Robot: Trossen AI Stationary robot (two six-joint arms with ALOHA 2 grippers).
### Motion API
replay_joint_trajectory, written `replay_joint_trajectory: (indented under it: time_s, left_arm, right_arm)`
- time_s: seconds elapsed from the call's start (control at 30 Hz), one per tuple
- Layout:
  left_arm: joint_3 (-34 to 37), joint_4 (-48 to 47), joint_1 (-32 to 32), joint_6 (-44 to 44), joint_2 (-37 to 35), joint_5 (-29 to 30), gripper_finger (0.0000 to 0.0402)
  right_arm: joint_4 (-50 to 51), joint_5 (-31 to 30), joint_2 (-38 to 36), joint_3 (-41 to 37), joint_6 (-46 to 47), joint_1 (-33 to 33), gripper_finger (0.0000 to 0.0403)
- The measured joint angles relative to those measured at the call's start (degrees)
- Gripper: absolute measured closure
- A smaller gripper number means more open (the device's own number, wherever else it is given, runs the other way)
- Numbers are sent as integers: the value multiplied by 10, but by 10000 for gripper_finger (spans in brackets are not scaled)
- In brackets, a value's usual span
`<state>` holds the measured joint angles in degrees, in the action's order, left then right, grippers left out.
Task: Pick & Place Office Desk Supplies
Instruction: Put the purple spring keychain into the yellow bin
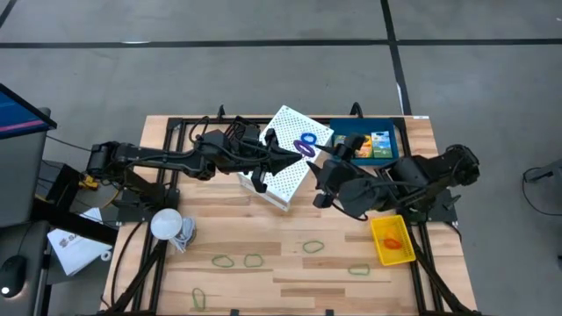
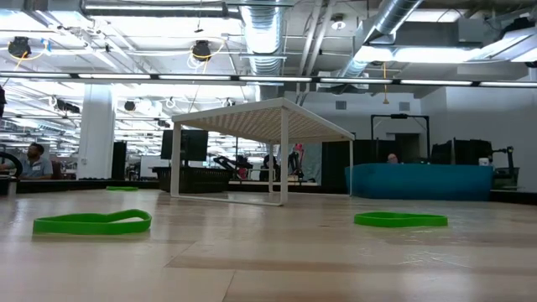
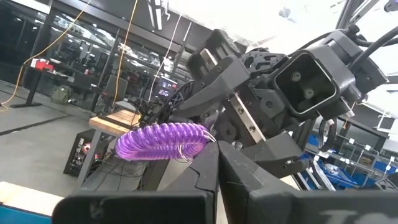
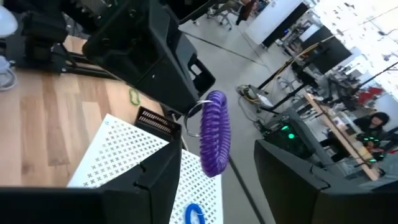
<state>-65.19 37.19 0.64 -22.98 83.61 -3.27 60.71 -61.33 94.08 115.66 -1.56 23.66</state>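
Pale wooden table point(image 1: 290, 254), matt finish

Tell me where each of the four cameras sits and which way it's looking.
High: above the table, straight down; both arms, purple coil between them.
Low: table-top height, looking across; green bands, no arms.
Left wrist: past the left hand gripping the coil, right hand opposite.
Right wrist: past the right hand, same coil.
Both wrist views share the coil.
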Motion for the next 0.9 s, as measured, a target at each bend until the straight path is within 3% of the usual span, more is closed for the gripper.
replay_joint_trajectory:
  time_s: [0.13,0.37,0.77,0.9]
  left_arm:
    - [0,0,0,0,0,0,401]
    - [0,-1,0,0,0,0,401]
    - [0,-1,0,-5,0,0,401]
    - [0,0,1,-25,0,0,402]
  right_arm:
    - [0,30,0,0,0,-6,212]
    - [0,31,0,0,-2,-11,242]
    - [-1,30,0,0,-4,-16,386]
    - [-10,30,0,0,-1,-16,388]
